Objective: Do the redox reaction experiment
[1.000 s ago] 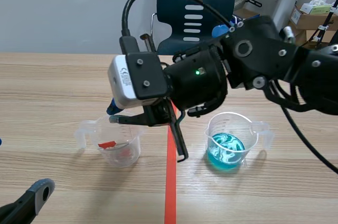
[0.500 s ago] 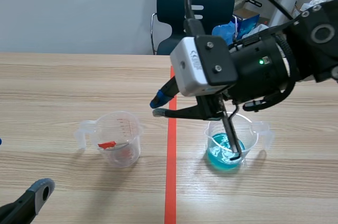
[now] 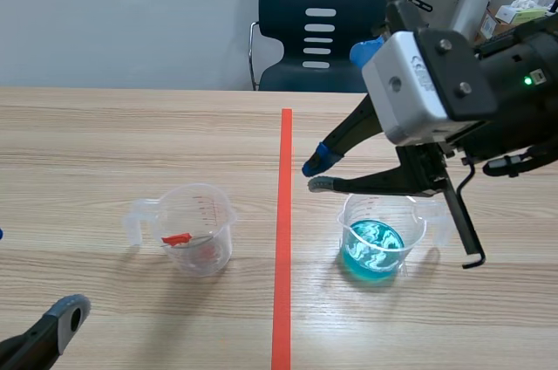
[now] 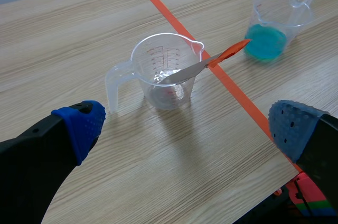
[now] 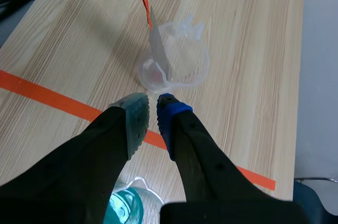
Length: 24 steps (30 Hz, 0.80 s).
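A clear measuring cup [image 3: 197,232] stands left of the orange tape line, and a metal spatula [image 4: 185,70] with an orange handle leans inside it. Right of the line a second clear cup [image 3: 380,232] holds blue liquid. My right gripper [image 3: 318,174] hangs shut and empty above the table, just left of the blue cup's rim. In the right wrist view its fingers [image 5: 150,115] nearly touch, with the spatula cup [image 5: 177,68] ahead of them and the blue cup [image 5: 124,211] under them. My left gripper [image 4: 187,123] is open, low at the near table edge, short of the spatula cup [image 4: 169,68].
A dark chair [image 3: 318,25] stands behind the table's far edge, with boxes [image 3: 514,25] at the back right. A black hook-shaped part [image 3: 466,230] hangs from the right arm beside the blue cup. The tape line [image 3: 282,239] runs down the table's middle.
My right arm has swung to the right, from over the spatula cup, across the tape line, to above the blue cup. The spatula stayed in its cup. The left arm has not moved.
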{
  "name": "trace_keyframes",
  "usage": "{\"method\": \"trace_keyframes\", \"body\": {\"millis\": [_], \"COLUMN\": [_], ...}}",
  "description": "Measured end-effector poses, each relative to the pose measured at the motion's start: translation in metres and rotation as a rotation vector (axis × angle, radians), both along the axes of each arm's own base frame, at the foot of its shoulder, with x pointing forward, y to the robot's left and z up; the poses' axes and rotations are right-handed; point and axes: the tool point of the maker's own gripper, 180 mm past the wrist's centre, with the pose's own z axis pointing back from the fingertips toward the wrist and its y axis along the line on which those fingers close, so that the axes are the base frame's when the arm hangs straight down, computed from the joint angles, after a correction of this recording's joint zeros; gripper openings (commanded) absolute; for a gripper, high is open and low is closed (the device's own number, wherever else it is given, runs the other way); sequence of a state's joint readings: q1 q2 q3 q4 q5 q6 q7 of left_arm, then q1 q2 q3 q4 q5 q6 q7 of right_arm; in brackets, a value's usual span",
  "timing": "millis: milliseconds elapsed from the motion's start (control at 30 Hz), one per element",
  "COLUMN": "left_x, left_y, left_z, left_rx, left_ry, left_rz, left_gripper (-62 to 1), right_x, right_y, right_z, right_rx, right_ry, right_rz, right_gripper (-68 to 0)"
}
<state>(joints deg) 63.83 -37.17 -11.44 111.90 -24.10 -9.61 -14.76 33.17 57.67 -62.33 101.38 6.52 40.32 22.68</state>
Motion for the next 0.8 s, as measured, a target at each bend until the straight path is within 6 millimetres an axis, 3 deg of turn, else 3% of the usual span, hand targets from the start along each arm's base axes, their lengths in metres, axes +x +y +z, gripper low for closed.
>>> {"method": "trace_keyframes", "body": {"millis": [133,267,533,800], "left_x": [0.0,0.0,0.0,0.0], "left_y": [0.0,0.0,0.0,0.0], "left_z": [0.0,0.0,0.0,0.0], "left_rx": [0.0,0.0,0.0,0.0], "left_ry": [0.0,0.0,0.0,0.0], "left_rz": [0.0,0.0,0.0,0.0], "left_gripper": [1.4,1.4,1.4,1.4], "right_x": [0.001,0.001,0.002,0.005], "right_y": [-0.005,-0.006,0.0,0.022], "right_z": [-0.002,-0.002,-0.001,0.001], "right_rx": [-0.014,-0.016,-0.005,0.018], "right_ry": [0.0,0.0,-0.019,-0.072], "right_rz": [-0.008,-0.009,-0.002,0.019], "right_gripper": [-24.6,-11.4,-8.2,-8.2]}}
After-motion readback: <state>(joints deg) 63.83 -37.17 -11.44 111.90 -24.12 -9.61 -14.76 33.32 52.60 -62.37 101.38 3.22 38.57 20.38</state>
